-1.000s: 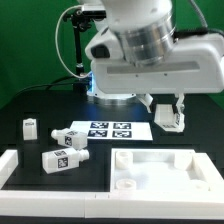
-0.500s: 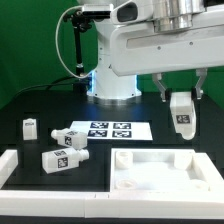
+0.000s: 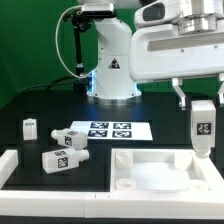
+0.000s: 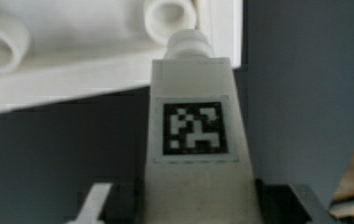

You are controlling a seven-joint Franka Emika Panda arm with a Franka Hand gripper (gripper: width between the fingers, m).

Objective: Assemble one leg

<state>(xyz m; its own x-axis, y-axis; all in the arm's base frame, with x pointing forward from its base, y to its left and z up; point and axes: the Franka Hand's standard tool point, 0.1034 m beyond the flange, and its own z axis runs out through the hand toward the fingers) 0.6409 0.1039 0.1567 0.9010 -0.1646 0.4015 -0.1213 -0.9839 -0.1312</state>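
My gripper [image 3: 200, 100] is shut on a white leg [image 3: 202, 126] with a black-and-white tag, holding it upright above the right part of the large white panel with round holes [image 3: 160, 170]. In the wrist view the leg [image 4: 195, 125] runs out from between my fingers, its tip over the edge of the panel [image 4: 67, 60] near a round hole [image 4: 170, 14]. Three more legs lie on the table at the exterior view's left: one [image 3: 30, 126] far left, one [image 3: 69, 138] beside the marker board, one [image 3: 60, 159] nearer the front.
The marker board [image 3: 109, 130] lies in the middle of the table. A white frame edge [image 3: 20, 165] runs along the front left. The arm's white base [image 3: 112, 70] stands behind, with a black cable at its left.
The gripper has moved to the exterior view's right and slightly upward with the leg, turning it upright over the panel's right side.
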